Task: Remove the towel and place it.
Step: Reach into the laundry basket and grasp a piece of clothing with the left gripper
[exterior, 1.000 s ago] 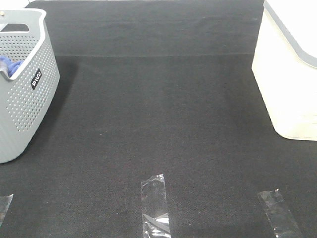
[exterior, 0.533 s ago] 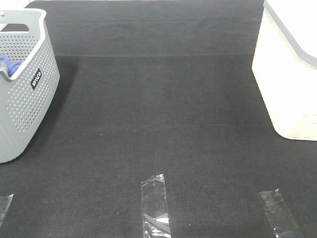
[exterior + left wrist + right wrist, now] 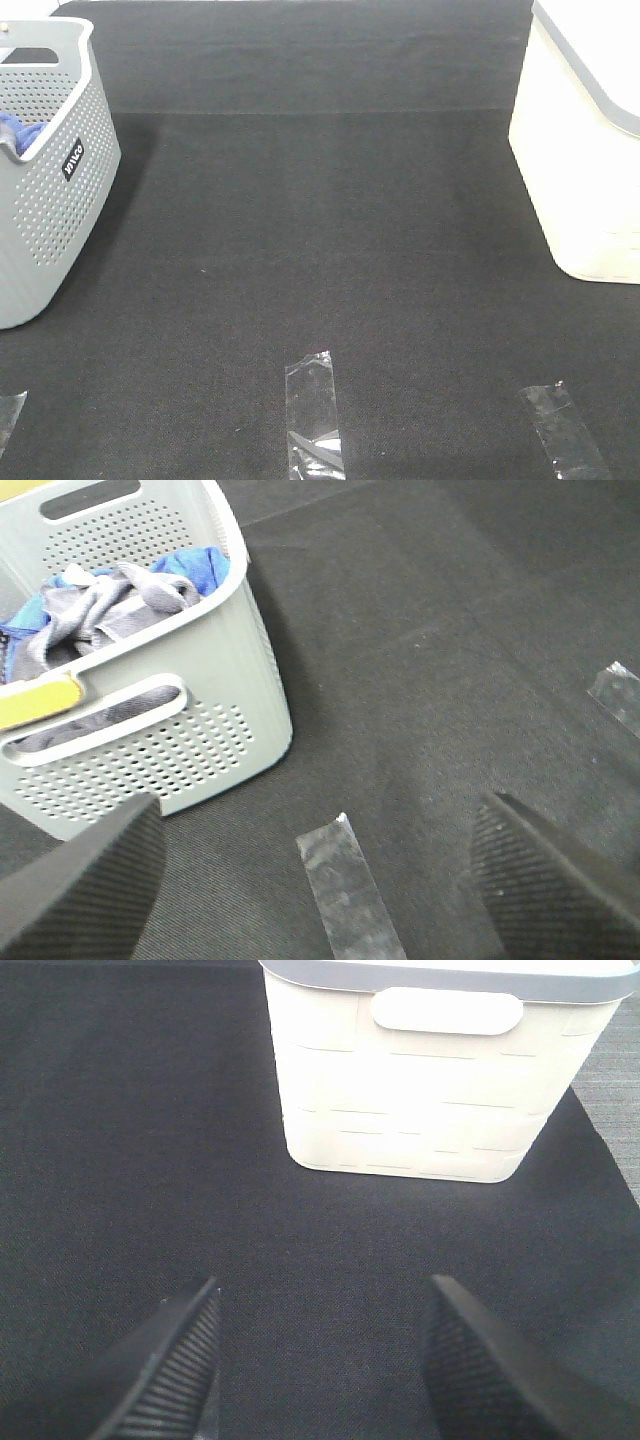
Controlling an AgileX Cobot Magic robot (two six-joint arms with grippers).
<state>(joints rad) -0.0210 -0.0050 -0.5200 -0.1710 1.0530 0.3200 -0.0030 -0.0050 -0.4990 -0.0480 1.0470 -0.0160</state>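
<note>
The greyish-lavender towel point(image 3: 110, 595) lies crumpled inside the grey perforated basket point(image 3: 200, 730), next to a small bright blue cloth point(image 3: 200, 568). In the exterior high view the basket point(image 3: 50, 180) stands at the left edge, and the blue cloth point(image 3: 18, 132) shows in it; only a bit of the towel shows there. My left gripper point(image 3: 315, 880) is open and empty, above the black mat in front of the basket and apart from it. My right gripper point(image 3: 325, 1370) is open and empty over the mat, short of the white bin point(image 3: 440, 1070). Neither gripper shows in the exterior high view.
The white bin point(image 3: 585, 160) stands at the right edge of the black mat point(image 3: 330, 230). Clear tape strips point(image 3: 312, 410) lie near the mat's front edge, and one point(image 3: 345, 890) lies below my left gripper. A yellow piece point(image 3: 35, 702) sits at the basket's rim.
</note>
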